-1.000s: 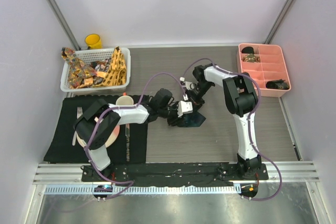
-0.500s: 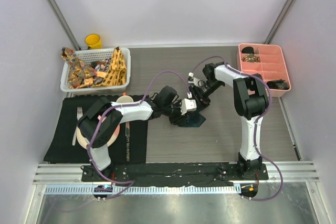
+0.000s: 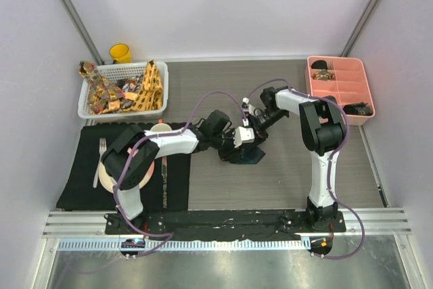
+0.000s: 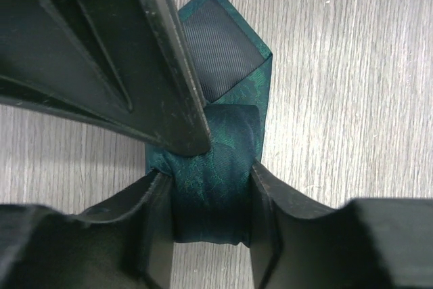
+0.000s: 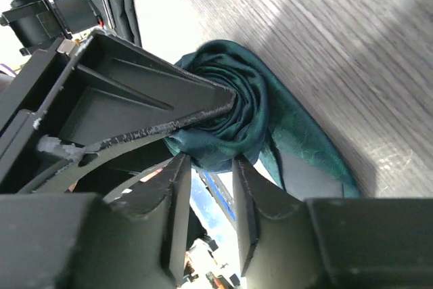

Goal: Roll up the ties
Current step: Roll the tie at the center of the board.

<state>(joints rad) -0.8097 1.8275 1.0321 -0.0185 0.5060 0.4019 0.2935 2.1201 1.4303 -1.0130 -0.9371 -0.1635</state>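
A dark teal tie lies mid-table, mostly wound into a roll with its pointed end flat on the wood. My left gripper is shut on the roll, one finger on each side; from above it sits at the roll's left. My right gripper stands open at the roll's end face, where the spiral shows, with nothing between its fingers. From above, the right gripper is just behind the roll. Several patterned snack bags lie piled in a basket.
The white basket stands at the back left, a yellow cup behind it. A pink compartment tray at the back right holds dark rolled pieces. A black placemat at the left carries a plate, fork, knife and mug.
My right gripper has let go of the roll, its jaws now apart, and its forearm has swung to the right. The left gripper has kept its hold on the roll.
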